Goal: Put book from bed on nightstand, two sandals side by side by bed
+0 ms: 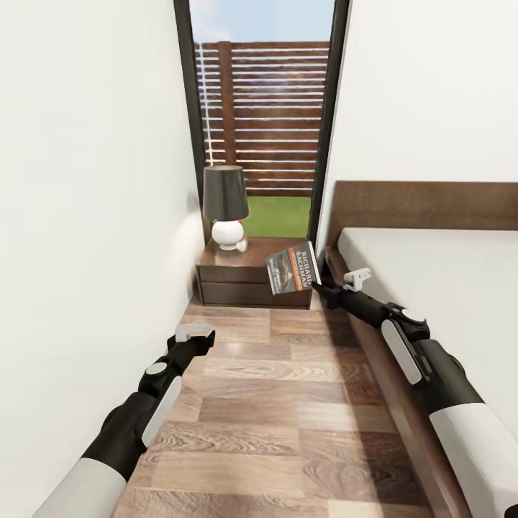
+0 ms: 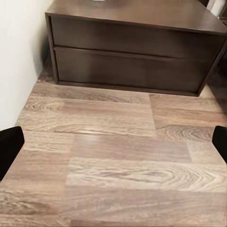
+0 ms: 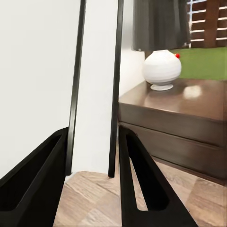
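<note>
The head view looks down a narrow strip of wood-plank floor [image 1: 288,403] between a white wall on the left of the frame and the bed [image 1: 432,288] on the right. At the far end, just above the frame's center, stands the nightstand [image 1: 248,277], backed by a tall black-framed window [image 1: 262,115] that shows a slatted fence and grass. A lamp [image 1: 226,205] with a dark shade and a round white base sits on the nightstand's top, toward its left side.

The right end effector [image 1: 320,288] reaches in from the lower right along the bed's edge and pinches the book [image 1: 293,267] at its right edge. The book is held upright and tilted, cover toward the camera, in front of the nightstand's right front corner and above the floor; whether it touches the nightstand cannot be told. In the right wrist view, 2 black fingers [image 3: 142,189] flank the book [image 3: 94,85], seen edge-on as a pale slab between thin dark lines, with the lamp [image 3: 161,52] and the nightstand [image 3: 179,118] beyond.

The left end effector [image 1: 196,334] hovers low over the floor in the left center of the frame, short of the nightstand. In the left wrist view its 2 fingertips [image 2: 9,146] sit at opposite edges of the frame, spread wide with nothing between them, over the floor [image 2: 118,161] facing the nightstand's front [image 2: 132,61].
</note>
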